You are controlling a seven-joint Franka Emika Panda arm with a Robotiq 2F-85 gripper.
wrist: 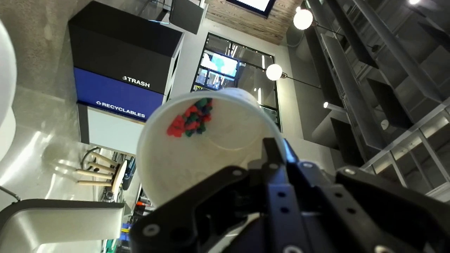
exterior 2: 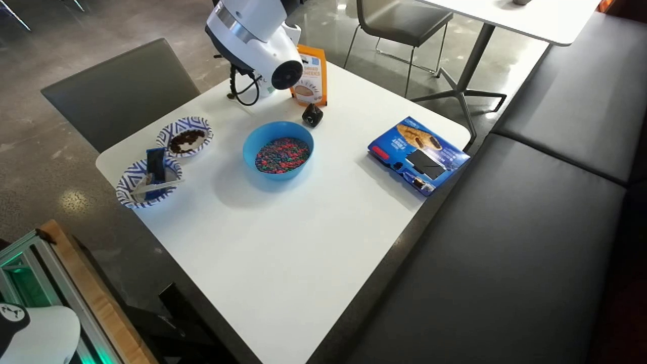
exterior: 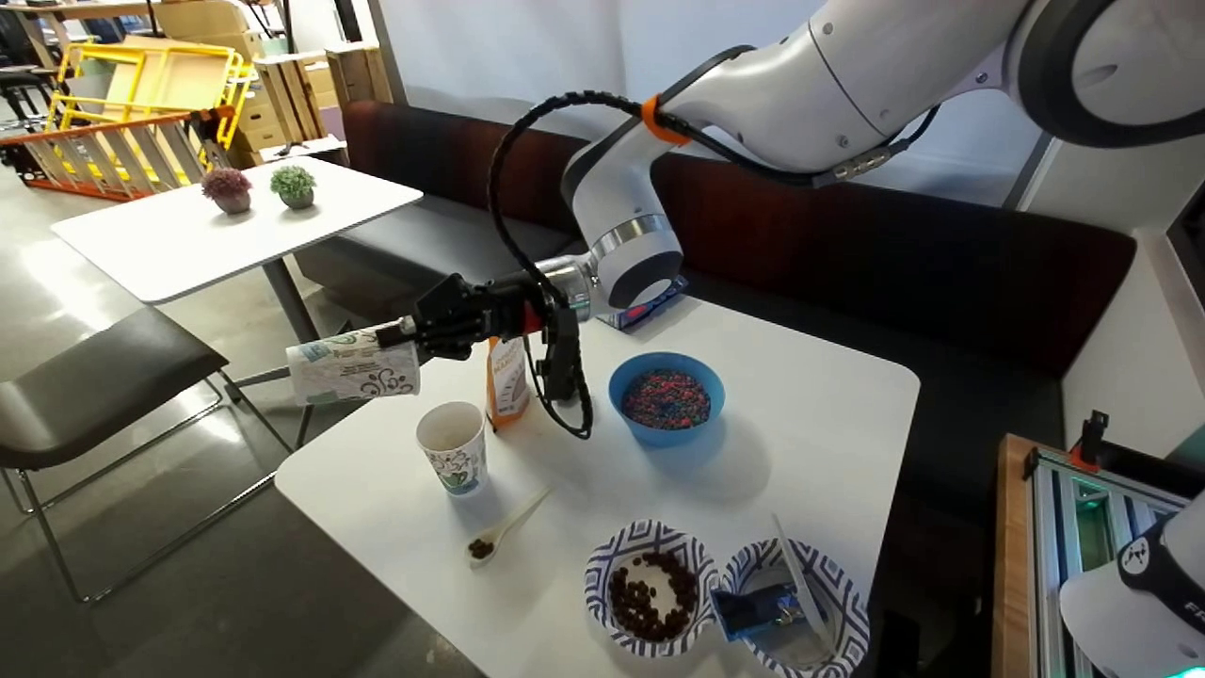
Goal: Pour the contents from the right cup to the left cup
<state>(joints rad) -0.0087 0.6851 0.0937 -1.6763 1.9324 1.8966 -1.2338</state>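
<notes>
Gripper (exterior: 399, 334) is clenched on the right cup (exterior: 353, 369), which it holds in the air, tipped onto its side and close to level, left of centre in an exterior view. The mouth of this cup faces right in that frame. The left cup (exterior: 453, 450) stands upright on the table (exterior: 819, 405), below and to the right, near the orange packet (exterior: 509, 381). Depth is unclear, so whether the mouth sits squarely over the left cup's opening cannot be determined.

In the wrist view, a small cluster of red and green pieces (wrist: 192, 118) lies inside the right cup, at the upper left of its interior, against the inner wall. No piece is seen falling. The bottom of the left cup is hidden, so any quantity already delivered cannot be established.

Grasp and lift are complete; the tilt is judged well advanced; the transfer is judged incomplete. Outstanding, by inference: tipping the mouth below level until the pieces slide out into the left cup, then righting the right cup, setting it down and releasing it.
</notes>
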